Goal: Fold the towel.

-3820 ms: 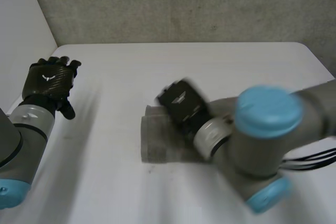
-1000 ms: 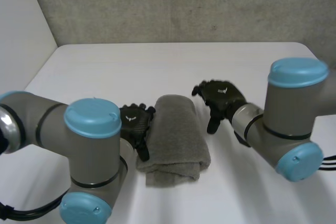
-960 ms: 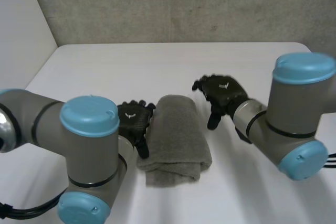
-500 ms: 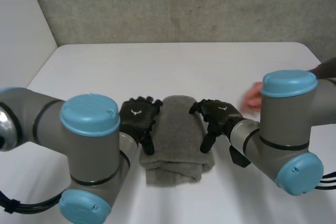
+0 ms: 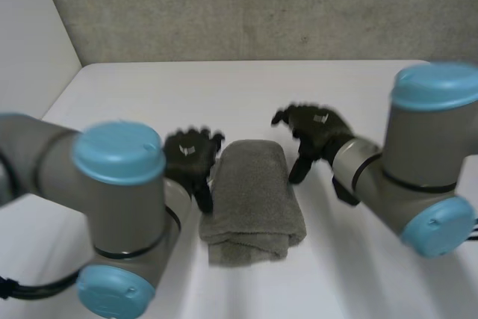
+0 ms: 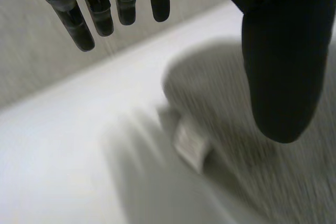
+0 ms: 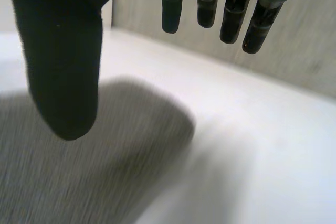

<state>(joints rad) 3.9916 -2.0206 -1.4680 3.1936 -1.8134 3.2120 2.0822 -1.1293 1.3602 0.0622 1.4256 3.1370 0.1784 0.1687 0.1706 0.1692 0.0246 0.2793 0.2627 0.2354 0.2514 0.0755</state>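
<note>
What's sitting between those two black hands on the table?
The folded grey towel lies there on the white table, left hand beside one long edge, right hand beside the other; the head view shows it.

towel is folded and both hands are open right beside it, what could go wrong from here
1. The left hand sits close against the towel. As it moves off, its fingers might catch the edge and drag the fold open.
2. The right hand has its thumb hanging by the towel's other side, so it could snag there too.
3. The towel's near end shows loose layers, which may slump apart if nudged.
</note>
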